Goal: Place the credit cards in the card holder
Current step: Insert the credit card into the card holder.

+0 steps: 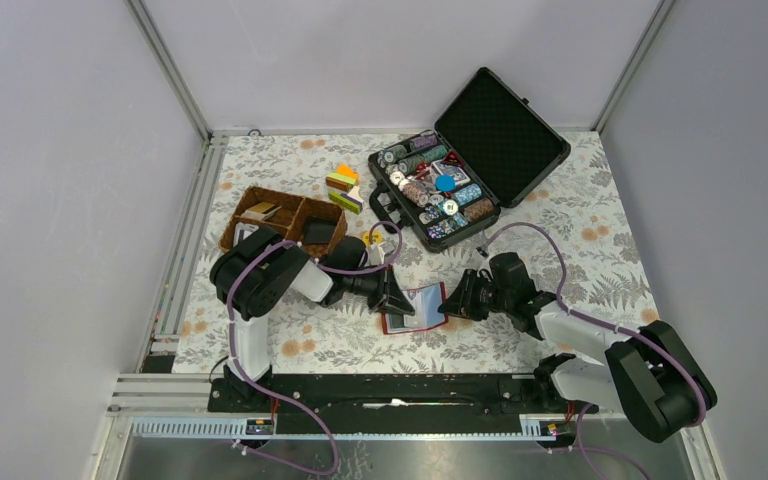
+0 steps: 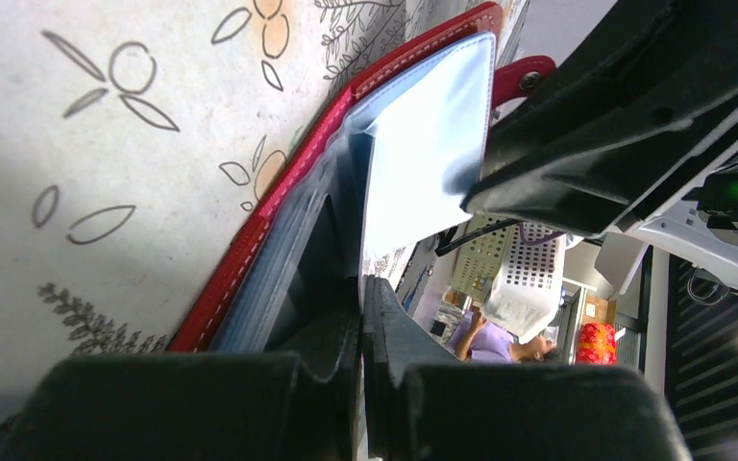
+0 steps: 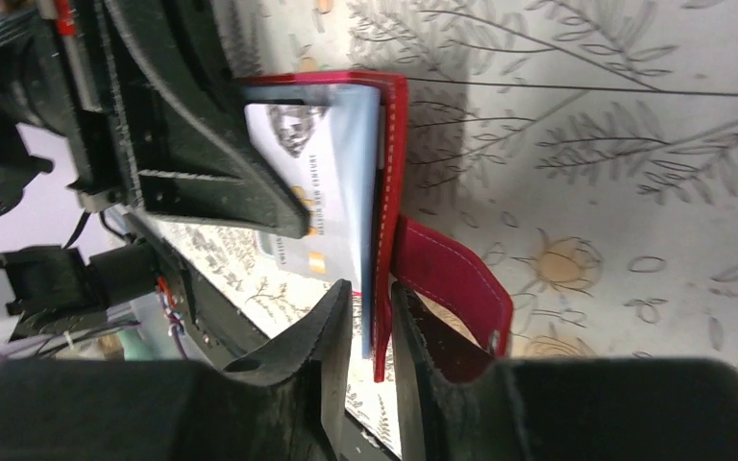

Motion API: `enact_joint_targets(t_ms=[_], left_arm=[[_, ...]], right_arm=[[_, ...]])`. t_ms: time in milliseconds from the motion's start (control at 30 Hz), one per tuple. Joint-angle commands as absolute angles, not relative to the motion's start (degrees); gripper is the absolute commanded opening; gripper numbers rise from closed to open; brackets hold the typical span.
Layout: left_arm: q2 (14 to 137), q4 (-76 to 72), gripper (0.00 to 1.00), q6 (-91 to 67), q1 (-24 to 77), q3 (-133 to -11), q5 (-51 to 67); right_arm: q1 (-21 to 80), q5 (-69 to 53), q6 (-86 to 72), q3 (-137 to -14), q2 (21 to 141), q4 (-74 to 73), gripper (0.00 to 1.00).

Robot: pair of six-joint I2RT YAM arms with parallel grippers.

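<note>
Both arms stretched low toward each other, left gripper [image 1: 403, 304] pinched on card holder [image 1: 422, 300], right gripper [image 1: 447, 308] narrowly parted astride its edge

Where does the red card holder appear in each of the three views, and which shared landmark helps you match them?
Top external: the card holder lies opened out just below centre.
Left wrist: the card holder runs diagonally from lower left to top centre, with its red edge on the left.
Right wrist: the card holder is at centre, with its red edge upright.
Shared landmark: the floral cloth beneath it shows in all three.
</note>
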State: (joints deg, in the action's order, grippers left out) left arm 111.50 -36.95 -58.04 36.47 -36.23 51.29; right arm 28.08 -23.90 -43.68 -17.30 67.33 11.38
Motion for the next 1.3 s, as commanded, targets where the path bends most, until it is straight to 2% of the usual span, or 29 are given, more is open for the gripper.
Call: enact_joint_targets(t_ms=[0,167,267,367,633,1267], left_arm=[[112.88,-35.38,0.00,-54.62,36.67,-35.13,45.72],[112.96,-36.78,0.00,-55.27,36.47,-34.72,45.72],[113.15,-38.96,0.00,-56.39,36.39,-34.16,45.63],[112.91,-41.82,0.00,-58.27,36.26,-33.05,44.79],[112.22,-50.16,0.00,-62.06,36.08,-30.31,42.56],[113.49,-47.17,0.00,-63.72,37.67,-32.23,44.38]], right_arm=[[28.83,-31.15,-44.53,-17.04,67.44,17.60,0.30],[28.83,-29.65,-42.84,-16.88,69.24,16.28,0.31],[28.83,-27.68,-42.65,-17.04,70.18,15.07,0.20],[28.81,-22.93,-42.01,-17.46,70.51,11.31,0.00],[28.83,-19.53,-40.77,-17.52,70.42,8.57,0.00],[28.81,-19.75,-40.45,-18.32,70.43,8.73,0.00]])
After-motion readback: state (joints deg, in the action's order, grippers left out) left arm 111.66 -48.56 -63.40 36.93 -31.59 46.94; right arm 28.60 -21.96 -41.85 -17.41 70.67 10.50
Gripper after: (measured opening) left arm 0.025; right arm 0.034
